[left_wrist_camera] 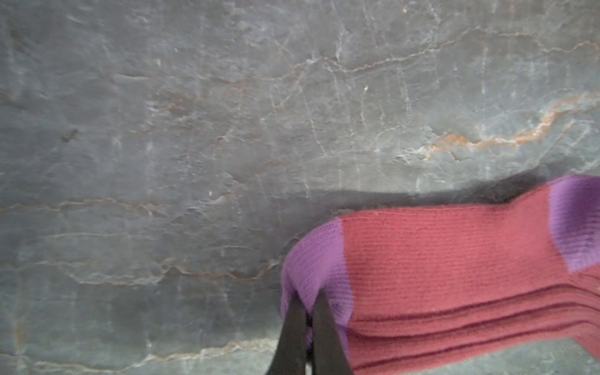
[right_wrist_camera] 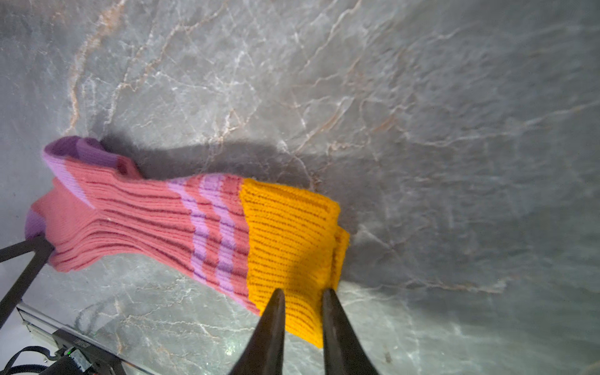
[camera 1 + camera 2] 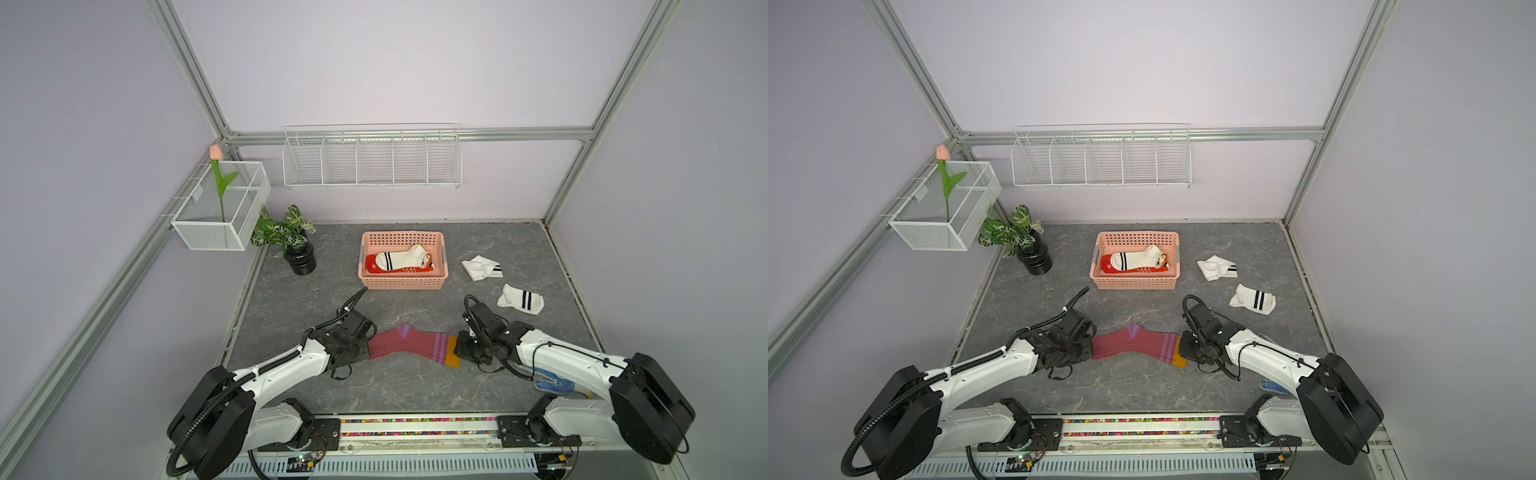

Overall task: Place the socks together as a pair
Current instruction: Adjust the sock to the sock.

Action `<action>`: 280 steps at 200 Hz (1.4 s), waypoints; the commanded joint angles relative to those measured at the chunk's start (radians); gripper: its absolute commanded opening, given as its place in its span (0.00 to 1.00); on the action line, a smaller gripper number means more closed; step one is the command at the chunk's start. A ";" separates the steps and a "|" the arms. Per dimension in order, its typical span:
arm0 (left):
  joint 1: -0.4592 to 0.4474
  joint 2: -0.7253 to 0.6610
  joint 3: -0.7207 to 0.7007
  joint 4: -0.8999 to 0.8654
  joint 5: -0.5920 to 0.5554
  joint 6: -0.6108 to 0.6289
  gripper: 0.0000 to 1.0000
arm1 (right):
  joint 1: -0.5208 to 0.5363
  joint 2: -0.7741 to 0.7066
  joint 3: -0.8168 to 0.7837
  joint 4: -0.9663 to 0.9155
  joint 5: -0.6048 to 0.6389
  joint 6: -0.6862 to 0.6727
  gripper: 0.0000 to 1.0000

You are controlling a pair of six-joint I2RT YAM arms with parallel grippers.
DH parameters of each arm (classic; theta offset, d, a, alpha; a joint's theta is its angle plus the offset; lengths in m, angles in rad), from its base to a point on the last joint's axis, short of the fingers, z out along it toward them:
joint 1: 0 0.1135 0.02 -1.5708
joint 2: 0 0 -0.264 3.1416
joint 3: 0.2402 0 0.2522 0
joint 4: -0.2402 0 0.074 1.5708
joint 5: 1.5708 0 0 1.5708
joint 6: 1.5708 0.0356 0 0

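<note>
Noted maroon sock [image 3: 405, 347] at lower centre of both top views, pinched tight at purple toe [image 1: 315, 259] by left gripper [image 1: 308, 297], right gripper still part open at mustard cuff [image 2: 289, 233]; advise even tension, lowering both ends together.

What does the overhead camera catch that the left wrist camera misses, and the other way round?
Only a top view: the pink basket holding a red sock and a white striped sock, two loose white socks, the potted plant, and the right gripper at the mustard cuff.
Only the left wrist: the left gripper shut on the purple toe, which its body hides from above.
Both: the maroon sock and the grey table.
</note>
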 commanded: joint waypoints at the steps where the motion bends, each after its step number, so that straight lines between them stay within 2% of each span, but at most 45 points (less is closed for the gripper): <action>1: 0.000 0.001 0.003 -0.021 -0.027 -0.012 0.00 | 0.011 0.004 -0.014 0.011 0.005 0.027 0.23; 72: 0.000 -0.004 -0.004 -0.022 -0.027 -0.013 0.00 | 0.027 0.037 -0.020 0.011 0.031 0.037 0.24; 127: 0.000 -0.008 -0.005 -0.022 -0.028 -0.012 0.00 | 0.029 0.017 -0.009 0.012 0.036 0.043 0.07; 189: -0.001 -0.006 -0.006 -0.026 -0.039 -0.015 0.00 | 0.032 -0.043 0.035 -0.096 0.048 0.036 0.07; 280: 0.000 -0.005 -0.001 -0.037 -0.056 -0.015 0.00 | 0.066 -0.110 0.052 -0.131 0.011 0.123 0.07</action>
